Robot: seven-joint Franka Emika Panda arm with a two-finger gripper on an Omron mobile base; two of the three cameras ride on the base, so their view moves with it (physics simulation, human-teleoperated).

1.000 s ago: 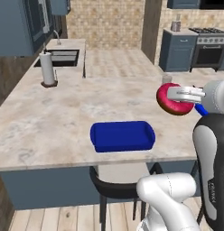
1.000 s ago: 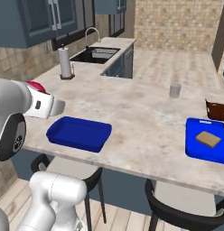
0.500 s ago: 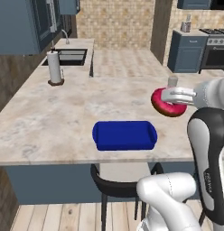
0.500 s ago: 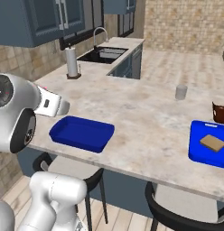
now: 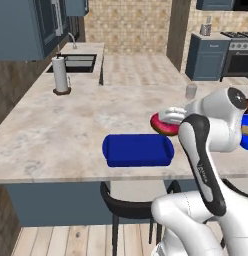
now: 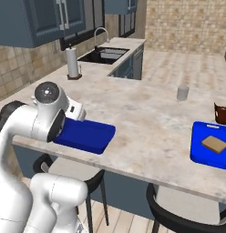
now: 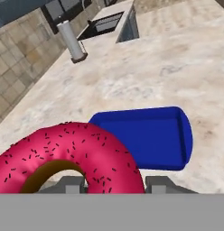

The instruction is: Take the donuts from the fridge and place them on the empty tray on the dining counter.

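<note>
Change: the base has barely moved; both base views have shifted only slightly, and the tray (image 5: pixel 138 149) still sits near the front edge. The donut has moved left and down towards the tray.
Pincer: the pincer (image 5: pixel 172 116) is clenched on the pink donut (image 7: pixel 64 155); the donut is held between the jaws, above the desk and just beside the far right corner of the tray.
Donut: pink icing with dark sprinkles, hole visible in the hand view; in the left base view it (image 5: pixel 164 125) hangs over the desk, not yet over the tray floor.
Tray: blue, empty, low rim, lying flat near the front edge of the desk (image 6: pixel 85 135).
Meaning: I judge the carry is almost finished; the donut must come over the tray and go down before release.
Second donut: not placed yet, so the task is less than half done.
Around: paper towel roll (image 5: pixel 60 75) near the far left edge beside the sink (image 5: pixel 75 63); a cup (image 6: pixel 182 93) well apart in the middle; another blue tray with tan food (image 6: pixel 211 144) and a brown tray (image 6: pixel 222 113) toward the right edge.
In the way: nothing lies between donut and tray.
</note>
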